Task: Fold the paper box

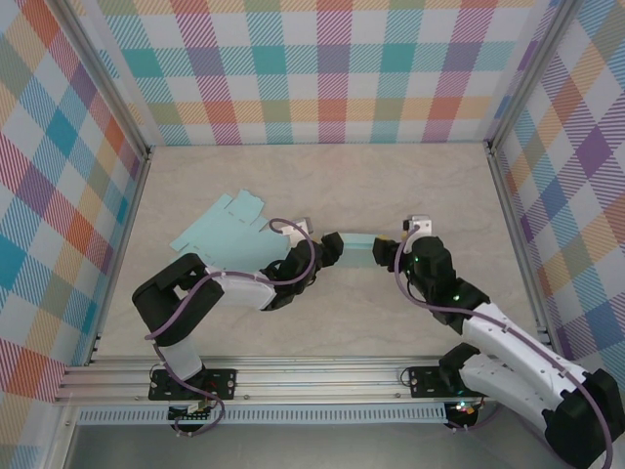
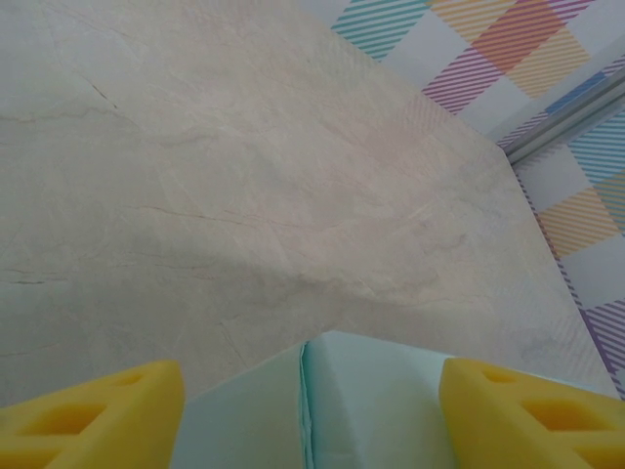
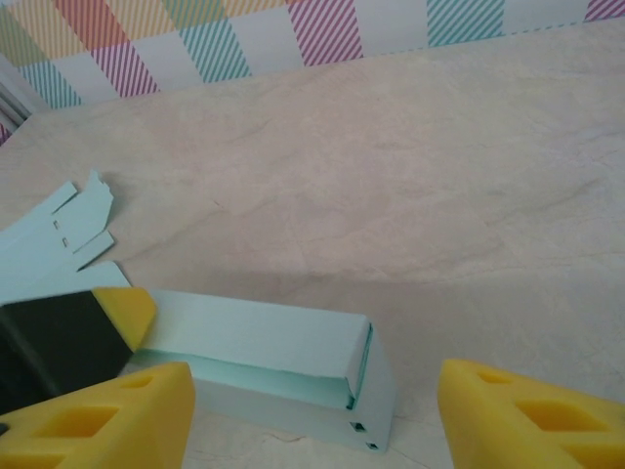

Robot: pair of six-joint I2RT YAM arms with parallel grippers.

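Observation:
The paper box [image 1: 227,233] is a pale teal sheet lying flat at the left, its tabbed flaps [image 3: 83,210] towards the back. A folded-up wall of the paper box [image 1: 356,249] runs right between the two grippers. My left gripper [image 1: 320,256] is open, and a creased fold of the paper box [image 2: 322,410] rises between its yellow fingers [image 2: 93,415]. My right gripper [image 3: 312,420] stands open just before the wall's folded end [image 3: 376,401], its fingers [image 3: 527,415] clear of the paper. The left gripper's black, yellow-tipped finger [image 3: 68,337] rests against the wall.
The beige tabletop [image 1: 322,186] is walled in by checked panels [image 1: 322,68] at the back and sides, with metal posts [image 1: 508,210] at the back corners. The aluminium rail [image 1: 312,376] carrying both arm bases runs along the near edge.

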